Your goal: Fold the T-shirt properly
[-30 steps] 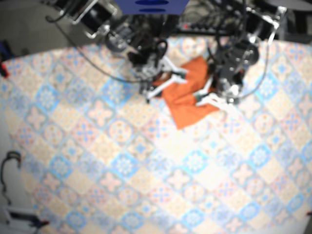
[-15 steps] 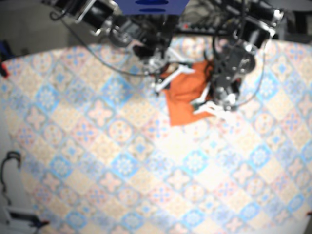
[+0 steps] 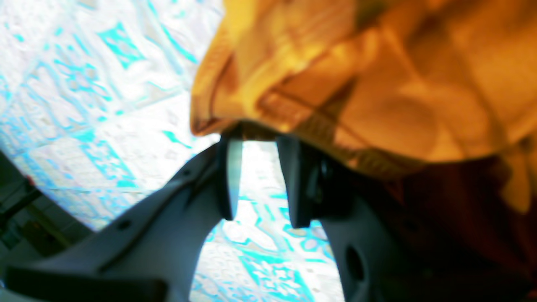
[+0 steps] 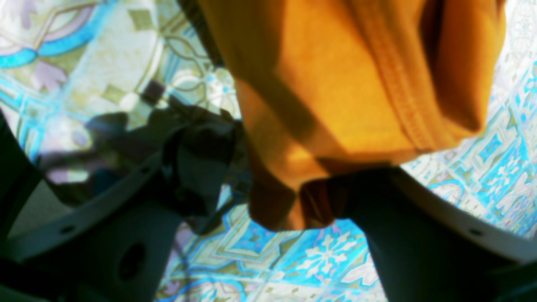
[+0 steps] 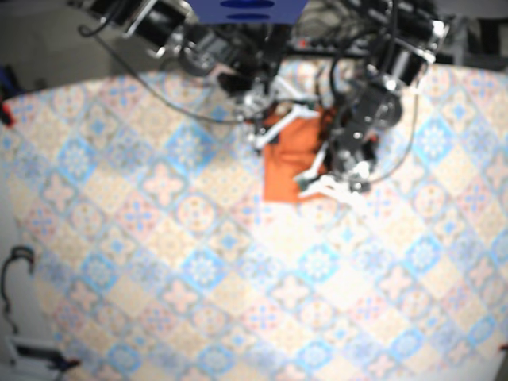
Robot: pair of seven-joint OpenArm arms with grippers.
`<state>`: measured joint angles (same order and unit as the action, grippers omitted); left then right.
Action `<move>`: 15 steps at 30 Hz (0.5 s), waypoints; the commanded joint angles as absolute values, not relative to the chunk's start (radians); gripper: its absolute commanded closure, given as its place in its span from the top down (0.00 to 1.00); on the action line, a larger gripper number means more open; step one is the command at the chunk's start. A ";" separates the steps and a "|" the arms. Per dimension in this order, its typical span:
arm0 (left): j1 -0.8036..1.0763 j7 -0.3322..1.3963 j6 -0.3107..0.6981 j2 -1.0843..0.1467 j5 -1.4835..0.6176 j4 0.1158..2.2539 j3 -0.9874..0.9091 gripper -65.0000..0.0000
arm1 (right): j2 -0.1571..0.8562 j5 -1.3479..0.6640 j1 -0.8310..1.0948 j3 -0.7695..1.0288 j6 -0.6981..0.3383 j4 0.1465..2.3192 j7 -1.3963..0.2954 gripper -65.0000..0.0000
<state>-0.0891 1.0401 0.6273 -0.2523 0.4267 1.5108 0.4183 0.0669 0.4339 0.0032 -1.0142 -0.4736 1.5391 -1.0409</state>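
The orange T-shirt lies bunched at the far middle of the patterned tablecloth, between your two arms. Your left gripper has its fingers a little apart, and the hem only rests across their tips, so a lift from here would likely slip off it. Your right gripper has a wad of cloth between its fingers; whether they pinch it, you cannot tell. Pull unevenly and the fold skews or bunches.

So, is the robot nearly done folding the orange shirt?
Partly. The T-shirt is already folded into a small orange block. The right pincer has cloth between its jaws; the left pincer sits at a hem. Left to do: probably a last tidy fold, then letting go.
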 commanded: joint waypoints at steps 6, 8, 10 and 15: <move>-0.076 1.032 0.621 -0.297 0.421 1.534 0.420 0.27 | 0.064 0.438 -0.005 -0.957 -0.470 1.593 -1.038 0.56; -0.074 1.032 0.621 -0.303 0.421 1.535 0.420 0.27 | 0.064 0.438 -0.005 -0.918 -0.470 1.596 -1.038 0.56; -0.073 1.032 0.621 -0.305 0.421 1.557 0.417 0.27 | 0.064 0.438 -0.005 -0.892 -0.470 1.598 -1.038 0.56; -0.044 1.041 0.621 -0.348 0.423 1.658 0.415 0.27 | 0.064 0.438 -0.004 -0.829 -0.470 1.646 -1.038 0.56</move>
<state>-0.0319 1.0286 0.6254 -0.3363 0.4103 1.6356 0.4210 0.0719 0.4294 0.0132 -0.8368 -0.4774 1.6188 -1.0439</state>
